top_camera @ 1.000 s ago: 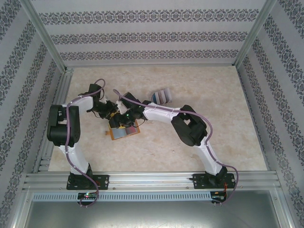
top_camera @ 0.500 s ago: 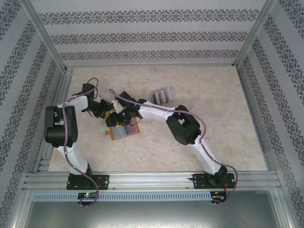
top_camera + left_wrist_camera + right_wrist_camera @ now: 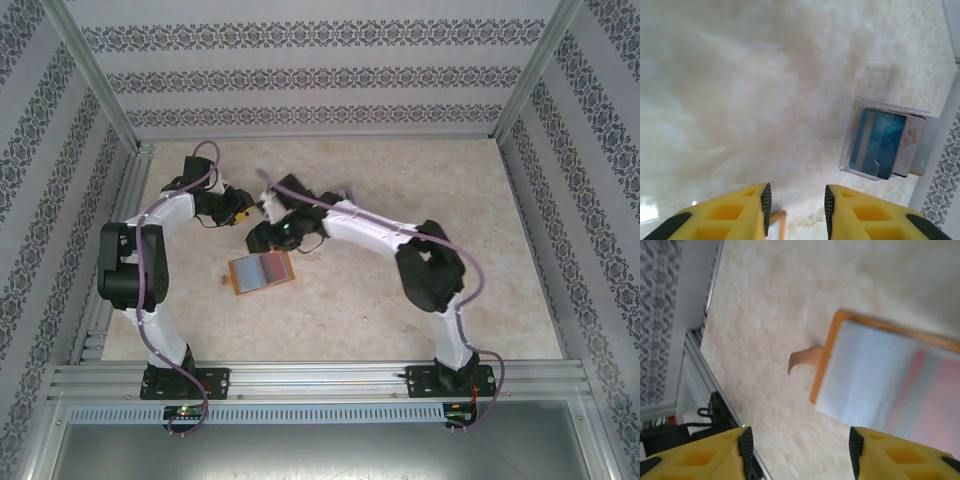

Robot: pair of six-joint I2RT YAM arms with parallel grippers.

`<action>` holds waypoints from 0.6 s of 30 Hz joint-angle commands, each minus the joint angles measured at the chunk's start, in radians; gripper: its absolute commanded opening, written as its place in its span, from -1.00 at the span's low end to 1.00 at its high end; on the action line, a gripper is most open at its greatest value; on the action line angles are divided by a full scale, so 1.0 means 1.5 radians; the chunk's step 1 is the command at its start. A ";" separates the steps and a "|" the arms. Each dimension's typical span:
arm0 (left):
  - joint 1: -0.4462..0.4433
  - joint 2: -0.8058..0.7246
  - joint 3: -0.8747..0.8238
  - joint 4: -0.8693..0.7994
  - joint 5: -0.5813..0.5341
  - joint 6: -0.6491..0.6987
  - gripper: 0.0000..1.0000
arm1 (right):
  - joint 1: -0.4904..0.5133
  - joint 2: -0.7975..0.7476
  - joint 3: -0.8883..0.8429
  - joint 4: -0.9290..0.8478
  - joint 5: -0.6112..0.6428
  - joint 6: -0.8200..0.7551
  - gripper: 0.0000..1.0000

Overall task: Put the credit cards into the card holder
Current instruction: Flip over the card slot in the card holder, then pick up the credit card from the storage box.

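The bench is a pale cream slab with a faint marbled mottle, and most of it is bare. It sits inside a box of walls papered in white with grey bands of damask pattern. Slim aluminium posts rise at the corners and a ribbed metal rail runs along the near edge, where both arm bases are bolted. The card holder lies flat and open on the bench, left of centre and nearer than both grippers. Its orange border frames pale bluish pockets, with a pinkish-red tint showing through on the right side. From the right wrist the card holder looks soft with blur, and a small tan tab sticks out from one edge. The left gripper hangs above the bench a little left of centre. Its jaws stand a narrow gap apart with nothing between them, as the left wrist view shows. The right gripper hangs just beside it, a little nearer. Its jaws are spread wide and empty over the bare surface short of the card holder. The credit cards rest in a small stack well apart from the card holder. A blue one is on top with paler ones beneath, seemingly inside a clear frame, and the papered wall shows past them.
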State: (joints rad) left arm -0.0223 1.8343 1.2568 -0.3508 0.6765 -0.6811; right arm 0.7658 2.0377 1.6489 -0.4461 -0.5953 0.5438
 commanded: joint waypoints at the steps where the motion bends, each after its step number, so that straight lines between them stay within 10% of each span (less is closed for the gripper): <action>1: -0.027 0.007 0.027 0.033 0.001 -0.007 -0.28 | -0.077 -0.060 -0.033 -0.036 0.060 -0.038 0.12; 18: -0.174 0.178 0.225 0.019 0.005 -0.022 -0.26 | -0.331 -0.014 -0.009 -0.136 0.172 -0.121 0.14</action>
State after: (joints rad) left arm -0.2581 2.0712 1.5421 -0.3096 0.6769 -0.7078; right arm 0.2726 1.9583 1.6043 -0.6010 -0.3397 0.3973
